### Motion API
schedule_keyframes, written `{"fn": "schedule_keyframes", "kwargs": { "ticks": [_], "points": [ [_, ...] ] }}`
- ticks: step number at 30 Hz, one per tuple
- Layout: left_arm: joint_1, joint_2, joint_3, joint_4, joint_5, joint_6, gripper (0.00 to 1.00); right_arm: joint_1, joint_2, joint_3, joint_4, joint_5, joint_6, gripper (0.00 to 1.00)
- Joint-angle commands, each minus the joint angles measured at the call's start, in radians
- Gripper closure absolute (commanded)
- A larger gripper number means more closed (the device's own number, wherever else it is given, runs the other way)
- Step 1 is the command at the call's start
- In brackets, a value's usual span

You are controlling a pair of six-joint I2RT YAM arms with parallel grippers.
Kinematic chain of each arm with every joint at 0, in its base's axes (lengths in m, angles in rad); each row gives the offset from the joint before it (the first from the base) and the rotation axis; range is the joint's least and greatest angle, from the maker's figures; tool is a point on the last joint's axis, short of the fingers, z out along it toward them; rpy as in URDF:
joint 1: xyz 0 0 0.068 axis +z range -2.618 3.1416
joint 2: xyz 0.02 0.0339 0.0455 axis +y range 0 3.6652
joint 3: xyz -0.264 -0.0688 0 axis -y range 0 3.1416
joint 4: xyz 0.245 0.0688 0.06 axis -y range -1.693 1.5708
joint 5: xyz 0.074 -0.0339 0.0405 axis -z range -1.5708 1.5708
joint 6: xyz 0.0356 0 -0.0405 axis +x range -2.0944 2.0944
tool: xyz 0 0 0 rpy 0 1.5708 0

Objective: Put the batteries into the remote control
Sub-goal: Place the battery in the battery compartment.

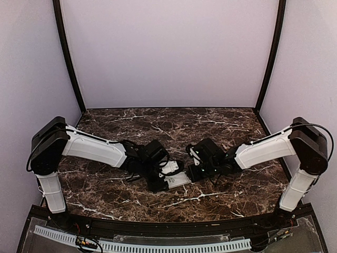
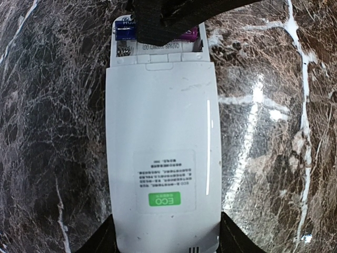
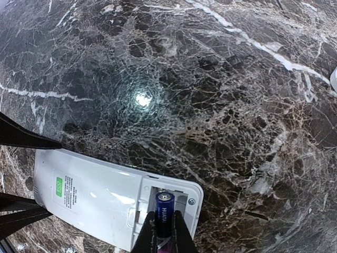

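Jaws of the right gripper (image 3: pixel 163 236) are nearly shut but opening over a blue battery (image 3: pixel 164 206), whose far end sits in the open compartment (image 3: pixel 176 194) at one end of the remote control (image 3: pixel 100 197). Those of the left gripper (image 2: pixel 167 237) stand half apart, clamping the remote control's long sides. It lies back up over the dark marble table (image 3: pixel 210 79).

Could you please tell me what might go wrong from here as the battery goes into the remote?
The battery, under the right gripper, is at the open compartment but does not look seated; it may catch on the edge instead of dropping in. The left gripper holds the remote at the opposite end, so pressing down could make it pivot or slip in that grip.
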Motion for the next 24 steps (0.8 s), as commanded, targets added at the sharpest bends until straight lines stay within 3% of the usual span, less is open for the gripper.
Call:
{"fn": "schedule_keyframes", "kwargs": {
  "ticks": [1, 14, 24],
  "points": [
    [0.033, 0.036, -0.052, -0.185, -0.117, 0.006, 1.0, -0.013, 0.053, -0.056, -0.288, 0.122, 0.03, 0.93],
    [0.034, 0.03, -0.051, -0.188, -0.114, 0.007, 1.0, -0.013, 0.111, -0.017, -0.357, 0.165, 0.075, 0.88],
    [0.034, 0.029, -0.049, -0.185, -0.107, 0.011, 1.0, -0.011, 0.031, 0.016, -0.363, 0.124, -0.001, 0.8]
  ]
}}
